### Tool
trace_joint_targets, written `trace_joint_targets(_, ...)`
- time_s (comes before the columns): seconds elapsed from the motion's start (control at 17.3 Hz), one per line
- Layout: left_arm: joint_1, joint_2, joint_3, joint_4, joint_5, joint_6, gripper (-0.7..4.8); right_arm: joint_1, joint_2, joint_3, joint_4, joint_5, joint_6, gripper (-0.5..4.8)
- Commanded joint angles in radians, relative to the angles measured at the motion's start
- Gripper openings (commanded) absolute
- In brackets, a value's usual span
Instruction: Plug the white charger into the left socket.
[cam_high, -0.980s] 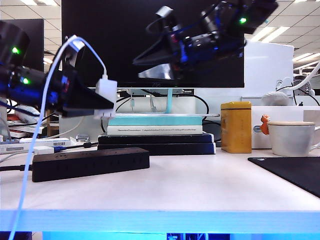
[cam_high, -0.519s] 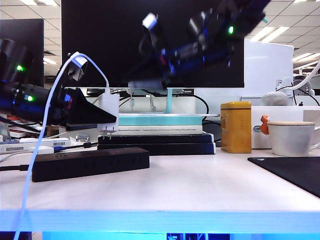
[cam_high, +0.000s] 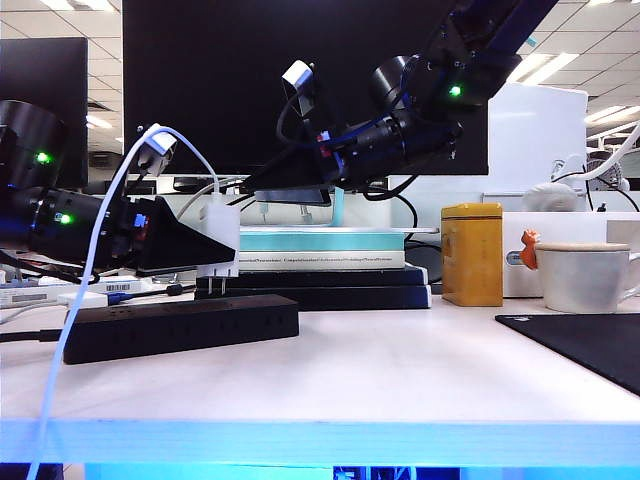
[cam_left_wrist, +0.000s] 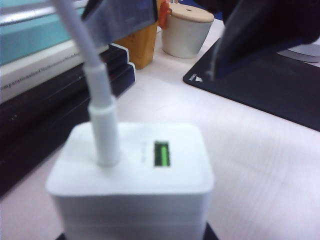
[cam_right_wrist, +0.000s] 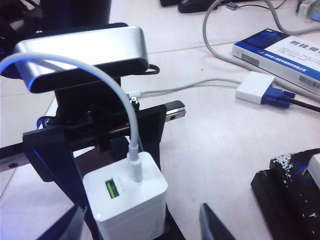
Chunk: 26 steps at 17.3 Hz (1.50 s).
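The white charger (cam_high: 219, 232) hangs prongs-down just above the black power strip (cam_high: 180, 326), with its white cable (cam_high: 100, 230) looping up and off to the left. My left gripper (cam_high: 212, 250) is shut on the charger's sides. From this low angle the strip's top face shows as a narrow band, with faint socket openings along it. My right gripper (cam_high: 262, 190) reaches in from the right, open, a little above the charger. In the right wrist view its fingers (cam_right_wrist: 212, 225) stand on either side of the charger (cam_right_wrist: 127, 197) with gaps. The lower middle of the left wrist view is filled by the charger (cam_left_wrist: 132, 175).
Stacked books (cam_high: 315, 270) lie directly behind the strip. A yellow tin (cam_high: 472, 253), a white mug (cam_high: 585, 275) and a black mat (cam_high: 590, 345) are to the right. A white adapter with a blue plug (cam_right_wrist: 261, 90) and a blue-white box (cam_right_wrist: 280, 50) lie beyond the strip.
My left gripper has come down with the charger, close over the power strip. The right arm has dropped and swung left, bringing its open fingers near the charger.
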Motion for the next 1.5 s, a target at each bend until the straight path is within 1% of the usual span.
trace_joint_targets(0.06,0.001,-0.003,0.002,0.036,0.0,0.005,1.38,0.017,-0.003,0.004,0.009,-0.005,0.008,3.05)
trace_joint_targets(0.23,0.001,-0.003,0.002,0.035,-0.019,0.021,1.38,0.048,-0.001,0.004,0.014,0.063,0.008,3.05)
trace_joint_targets(0.4,0.001,0.011,0.002,0.036,-0.013,0.021,1.38,0.06,0.001,0.004,0.016,0.083,0.009,3.05)
trace_joint_targets(0.63,0.0,0.043,0.002,0.039,0.007,0.018,1.38,0.059,0.001,0.004,0.016,0.087,0.008,3.05)
trace_joint_targets(0.69,0.0,0.043,0.002,0.04,0.007,0.018,1.38,0.059,0.001,0.004,0.015,0.107,0.009,3.05)
trace_joint_targets(0.87,0.0,0.043,0.002,0.041,0.007,0.018,1.38,0.06,0.001,0.004,0.001,0.11,0.009,3.03)
trace_joint_targets(0.98,0.0,0.043,0.002,0.035,0.011,0.017,1.38,0.06,0.001,0.004,-0.002,0.127,0.009,2.73)
trace_joint_targets(1.21,0.0,0.043,0.002,0.006,0.016,0.018,1.38,0.06,0.001,0.004,-0.026,0.151,0.01,2.72)
trace_joint_targets(1.33,-0.002,0.043,0.002,-0.003,0.034,0.017,1.38,0.06,0.001,0.004,-0.037,0.151,0.009,2.59)
trace_joint_targets(1.5,-0.007,0.043,0.002,-0.018,0.032,0.018,1.38,0.06,0.001,0.004,-0.053,0.153,0.009,2.57)
